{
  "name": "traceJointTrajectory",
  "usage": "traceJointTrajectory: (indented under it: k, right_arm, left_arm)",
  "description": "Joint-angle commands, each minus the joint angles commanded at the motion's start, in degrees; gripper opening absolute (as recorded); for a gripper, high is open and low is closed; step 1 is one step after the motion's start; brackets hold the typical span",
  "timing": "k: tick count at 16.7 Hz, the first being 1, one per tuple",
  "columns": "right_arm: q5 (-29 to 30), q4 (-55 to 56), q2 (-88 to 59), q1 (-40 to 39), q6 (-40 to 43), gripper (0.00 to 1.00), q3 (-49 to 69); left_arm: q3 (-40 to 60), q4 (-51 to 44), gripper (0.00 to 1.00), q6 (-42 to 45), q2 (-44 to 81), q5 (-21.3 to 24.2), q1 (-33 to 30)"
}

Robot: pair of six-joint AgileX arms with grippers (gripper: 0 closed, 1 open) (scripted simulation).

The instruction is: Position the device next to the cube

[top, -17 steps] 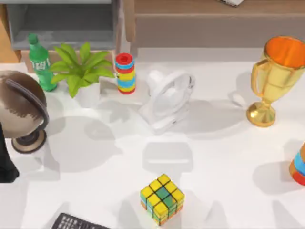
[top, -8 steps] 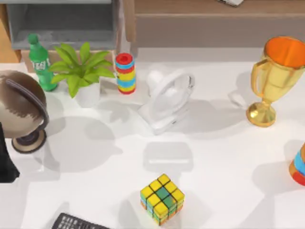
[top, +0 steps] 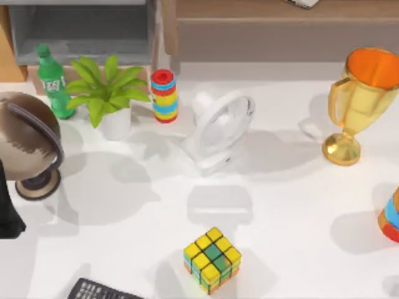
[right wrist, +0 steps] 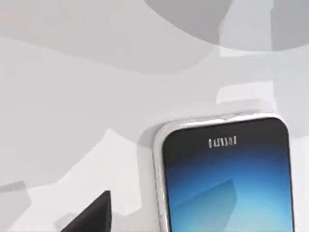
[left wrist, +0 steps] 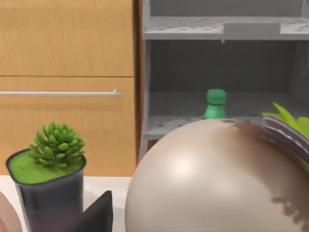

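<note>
The cube [top: 212,260], tiled in yellow, green, orange and blue, stands near the table's front edge at the middle. The device [right wrist: 227,176], a black-edged phone with a blue glowing screen, lies flat on the white table right below my right wrist camera. A dark part of my right gripper [right wrist: 91,215] hangs beside the phone, apart from it. My left arm [top: 7,212] is at the table's left edge, in front of a brown globe [left wrist: 212,179]. A dark tip of the left gripper [left wrist: 94,217] pokes in close to that globe.
A black remote [top: 100,290] lies at the front left of the cube. At the back stand a white fan [top: 218,131], a striped ring stack [top: 164,95], a plant [top: 106,93] and a green bottle [top: 53,81]. A gold trophy [top: 361,103] is at the right.
The arm shadows near the front right edge have mostly gone from view. The left arm at the left edge has shifted slightly. The cube and other objects have not moved.
</note>
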State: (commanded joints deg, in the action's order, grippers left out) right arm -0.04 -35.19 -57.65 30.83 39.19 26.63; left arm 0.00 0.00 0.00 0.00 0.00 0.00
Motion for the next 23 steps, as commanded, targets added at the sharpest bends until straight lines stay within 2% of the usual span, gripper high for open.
traceJointTrajectory:
  k: [4, 8, 14, 20, 23]
  right_arm:
    - [0.05, -8.84, -14.10, 7.99, 10.20, 1.00, 7.21]
    - [0.05, -13.13, -21.47, 12.21, 15.62, 1.00, 11.39]
    - [0.04, -13.08, -21.98, 12.29, 15.89, 1.00, 11.31]
    - [0.03, -3.18, -27.27, 12.40, 15.79, 1.00, 6.98]
    - [0.03, -1.55, -28.38, 12.43, 15.82, 1.00, 6.12]
  left_arm:
    - [0.00, 0.00, 1.00, 0.00, 0.00, 0.00, 0.00]
    - [0.00, 0.00, 1.00, 0.00, 0.00, 0.00, 0.00]
    - [0.00, 0.00, 1.00, 0.00, 0.00, 0.00, 0.00]
    - [0.00, 0.00, 1.00, 0.00, 0.00, 0.00, 0.00]
    - [0.00, 0.00, 1.00, 0.00, 0.00, 0.00, 0.00]
